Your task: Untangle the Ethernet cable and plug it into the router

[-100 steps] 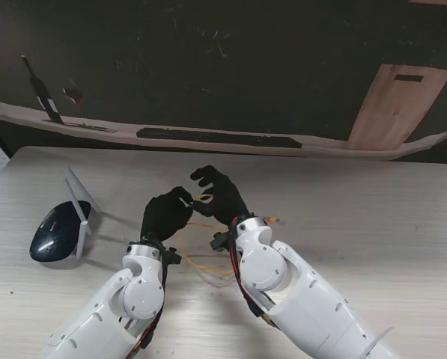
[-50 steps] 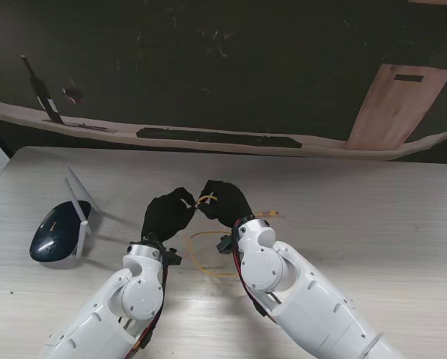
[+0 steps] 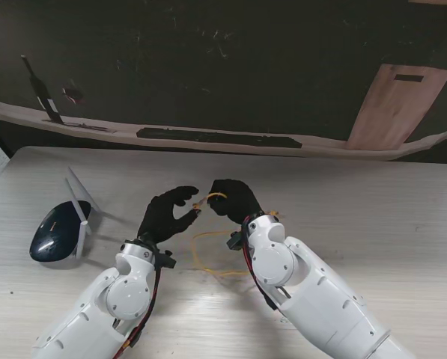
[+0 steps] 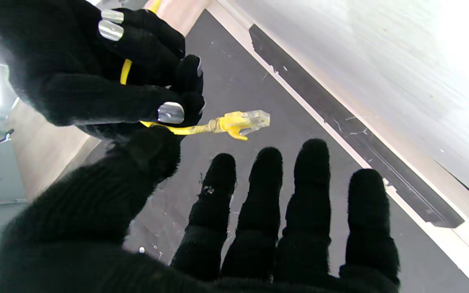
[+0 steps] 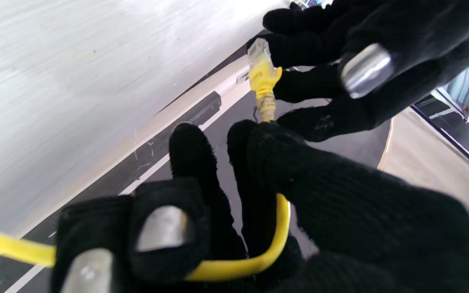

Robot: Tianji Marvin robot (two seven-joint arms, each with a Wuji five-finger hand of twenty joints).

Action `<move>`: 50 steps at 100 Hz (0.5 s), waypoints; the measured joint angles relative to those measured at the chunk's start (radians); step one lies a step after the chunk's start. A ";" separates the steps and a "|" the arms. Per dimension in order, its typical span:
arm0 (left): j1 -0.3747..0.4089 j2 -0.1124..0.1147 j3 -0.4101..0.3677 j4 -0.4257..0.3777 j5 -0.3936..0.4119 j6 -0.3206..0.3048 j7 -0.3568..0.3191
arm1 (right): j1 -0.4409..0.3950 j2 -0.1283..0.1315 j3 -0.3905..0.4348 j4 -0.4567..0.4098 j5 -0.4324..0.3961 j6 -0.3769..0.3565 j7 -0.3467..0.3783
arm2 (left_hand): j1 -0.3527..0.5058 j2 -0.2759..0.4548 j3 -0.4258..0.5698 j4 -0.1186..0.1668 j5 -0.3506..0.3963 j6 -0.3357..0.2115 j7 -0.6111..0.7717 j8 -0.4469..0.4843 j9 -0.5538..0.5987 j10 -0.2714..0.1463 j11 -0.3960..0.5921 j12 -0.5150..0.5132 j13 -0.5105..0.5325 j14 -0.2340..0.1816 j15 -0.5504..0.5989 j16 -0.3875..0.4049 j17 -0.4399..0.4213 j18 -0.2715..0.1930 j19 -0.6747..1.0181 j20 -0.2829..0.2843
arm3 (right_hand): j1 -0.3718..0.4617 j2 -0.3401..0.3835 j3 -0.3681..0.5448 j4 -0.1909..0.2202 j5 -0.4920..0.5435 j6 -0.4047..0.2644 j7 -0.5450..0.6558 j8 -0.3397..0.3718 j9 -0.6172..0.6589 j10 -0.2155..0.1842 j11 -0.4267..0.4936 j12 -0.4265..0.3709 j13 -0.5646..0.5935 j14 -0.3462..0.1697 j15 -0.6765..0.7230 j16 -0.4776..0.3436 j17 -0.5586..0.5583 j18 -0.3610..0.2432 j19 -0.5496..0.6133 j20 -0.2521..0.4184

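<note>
The table (image 3: 373,202) is big and pale, and both arms reach over its middle. The router (image 3: 55,230) is a dark rounded box with white sticks, sitting well off to the left, nearer to me than the table's far edge. The right hand (image 3: 232,200) is closed around the yellow cable (image 3: 208,247), close to its end. The rest of the cable lies in loose loops on the table, between the two arms. The left hand (image 3: 167,215) holds nothing; its fingers (image 4: 312,179) are spread wide, just beside the plug (image 4: 244,122). The plug is clear plastic and sticks out past the right hand's fingers, up in the air.

I think this is the untangling step, with one end now lifted free. Next, the plug has to travel left to the router and line up with a hole there. I cannot see that hole. The loops may drag or snag.
</note>
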 measured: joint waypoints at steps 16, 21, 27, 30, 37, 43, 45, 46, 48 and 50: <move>0.008 0.008 -0.014 0.000 -0.011 -0.027 0.010 | -0.012 0.001 0.025 0.003 -0.001 -0.021 -0.016 | -0.002 0.014 -0.008 0.000 -0.001 -0.002 -0.011 -0.003 -0.018 0.000 -0.023 -0.001 -0.025 0.000 -0.028 -0.002 -0.015 -0.001 -0.017 -0.007 | 0.000 0.000 0.000 -0.001 0.000 -0.002 0.000 0.001 0.000 -0.002 0.001 0.000 0.000 -0.003 0.007 0.013 0.001 -0.002 0.000 0.013; 0.008 0.009 -0.015 0.003 0.011 -0.025 0.022 | -0.019 0.001 0.037 0.003 0.008 -0.036 -0.019 | -0.002 0.014 -0.004 0.000 -0.001 -0.002 -0.011 -0.003 -0.018 0.000 -0.023 -0.001 -0.025 0.000 -0.038 -0.002 -0.015 -0.001 -0.017 -0.008 | 0.000 0.000 0.000 -0.001 0.000 -0.003 0.000 0.001 0.000 -0.003 0.001 0.000 0.000 -0.004 0.008 0.013 0.001 -0.003 0.000 0.013; 0.008 0.011 -0.016 0.007 0.041 -0.022 0.025 | -0.029 0.001 0.051 0.000 0.029 -0.050 -0.021 | -0.002 0.013 -0.001 0.000 -0.001 -0.002 -0.011 -0.003 -0.018 -0.001 -0.023 -0.002 -0.025 0.000 -0.040 -0.002 -0.015 -0.003 -0.019 -0.019 | 0.000 0.000 0.000 -0.001 0.000 -0.003 0.000 0.001 0.000 -0.003 0.001 0.000 0.000 -0.004 0.008 0.013 0.001 -0.004 0.000 0.013; 0.007 0.012 -0.016 0.009 0.047 -0.021 0.024 | -0.034 0.001 0.057 -0.004 0.036 -0.053 -0.022 | 0.000 0.009 -0.001 0.000 -0.001 -0.002 -0.011 -0.003 -0.018 -0.007 -0.023 -0.004 -0.025 0.000 -0.047 -0.002 -0.015 -0.004 -0.019 -0.019 | 0.000 0.000 0.000 -0.001 0.000 -0.003 0.000 0.001 0.000 -0.003 0.001 0.000 0.000 -0.004 0.009 0.013 0.001 -0.004 0.000 0.013; 0.006 0.018 -0.016 0.010 0.043 -0.022 -0.002 | -0.045 0.004 0.065 -0.016 0.039 -0.053 -0.024 | 0.003 -0.011 0.001 0.000 -0.001 -0.003 -0.011 -0.003 -0.018 -0.012 -0.023 -0.013 -0.025 0.000 -0.053 -0.003 -0.016 -0.008 -0.030 -0.020 | 0.000 0.000 0.000 -0.002 0.000 -0.003 0.000 0.001 0.000 -0.003 0.001 0.000 0.000 -0.004 0.009 0.014 0.001 -0.004 0.000 0.013; 0.006 0.024 -0.019 0.009 0.038 -0.024 -0.046 | -0.054 0.008 0.067 -0.027 0.038 -0.055 -0.023 | 0.006 -0.018 0.010 0.000 -0.001 -0.004 -0.011 -0.003 -0.018 -0.013 -0.023 -0.014 -0.025 0.000 -0.059 -0.003 -0.016 -0.009 -0.030 -0.021 | 0.000 0.000 0.000 -0.002 0.000 -0.003 0.000 0.001 0.000 -0.003 0.001 0.000 0.000 -0.004 0.009 0.014 0.001 -0.004 0.000 0.013; 0.006 0.026 -0.019 0.009 0.038 -0.024 -0.052 | -0.056 0.009 0.068 -0.030 0.037 -0.057 -0.022 | 0.006 -0.022 0.010 0.000 -0.001 -0.004 -0.011 -0.003 -0.018 -0.013 -0.023 -0.014 -0.025 0.000 -0.059 -0.003 -0.016 -0.009 -0.031 -0.026 | 0.000 0.000 0.000 -0.002 0.000 -0.003 0.000 0.001 0.000 -0.003 0.001 0.000 0.000 -0.004 0.009 0.014 0.001 -0.004 0.000 0.013; 0.006 0.026 -0.019 0.009 0.038 -0.024 -0.054 | -0.057 0.009 0.068 -0.031 0.037 -0.058 -0.022 | 0.006 -0.021 0.011 0.000 -0.001 -0.004 -0.011 -0.003 -0.018 -0.013 -0.023 -0.014 -0.024 0.000 -0.060 -0.003 -0.016 -0.009 -0.031 -0.029 | 0.000 0.000 0.000 -0.002 0.000 -0.003 0.000 0.001 0.000 -0.003 0.001 0.000 0.000 -0.004 0.009 0.014 0.001 -0.004 0.000 0.013; 0.006 0.028 -0.019 0.009 0.039 -0.023 -0.054 | -0.059 0.010 0.068 -0.034 0.037 -0.061 -0.021 | 0.006 -0.021 0.011 0.000 -0.001 -0.004 -0.011 -0.003 -0.018 -0.013 -0.023 -0.014 -0.024 0.000 -0.060 -0.003 -0.016 -0.009 -0.032 -0.031 | 0.000 0.000 0.000 -0.002 0.000 -0.003 0.000 0.001 0.000 -0.003 0.001 0.000 0.000 -0.004 0.009 0.014 0.001 -0.004 0.000 0.013; 0.006 0.029 -0.018 0.009 0.041 -0.023 -0.052 | -0.061 0.011 0.068 -0.036 0.037 -0.064 -0.020 | 0.007 -0.021 0.011 0.000 -0.001 -0.004 -0.011 -0.003 -0.018 -0.013 -0.023 -0.014 -0.024 0.000 -0.061 -0.003 -0.016 -0.009 -0.032 -0.031 | 0.000 0.000 0.000 -0.002 0.000 -0.003 0.000 0.001 0.000 -0.003 0.001 0.000 0.000 -0.004 0.009 0.014 0.001 -0.004 0.000 0.013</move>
